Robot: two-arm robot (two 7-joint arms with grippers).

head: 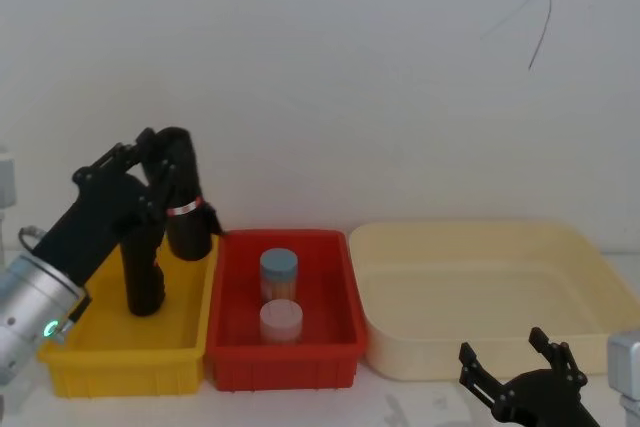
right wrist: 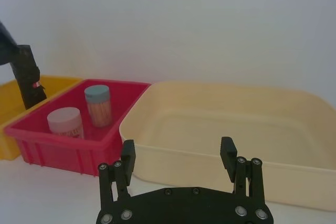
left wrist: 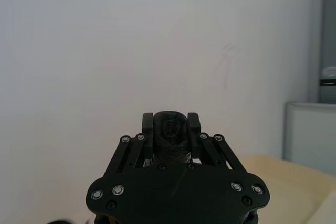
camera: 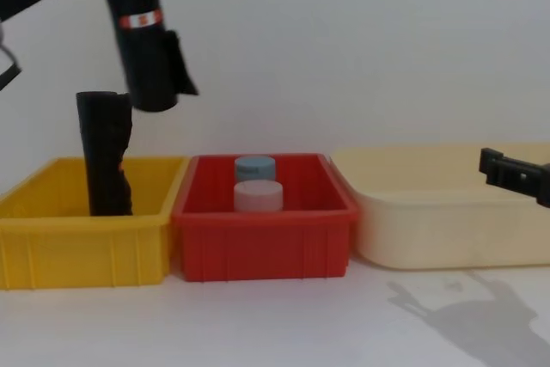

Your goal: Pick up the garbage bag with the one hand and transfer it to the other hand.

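Head view: the left gripper (head: 160, 175) is clamped on the garbage bag (head: 186, 219), which is held above the yellow bin (head: 120, 362) at 9 o'clock. The right gripper (head: 505, 349) sits low at 5 o'clock.

Left wrist view: its fingers (left wrist: 148, 124) pinch the roll's end.

Right wrist view: the right gripper's fingers (right wrist: 127, 156) stand apart.

The pick-up seems done. Next, I judge, the bag must travel toward 3 o'clock for the handover.

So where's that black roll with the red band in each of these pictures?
Head view: the roll is upper left, upright above the yellow bin.
Left wrist view: the roll's end is clamped in the left gripper.
Right wrist view: the roll is at the picture's edge, beyond the red bin.
Chest view: the roll is top left, above the yellow bin.
Shared landmark: the red bin, beside the roll in the head, chest and right wrist views.
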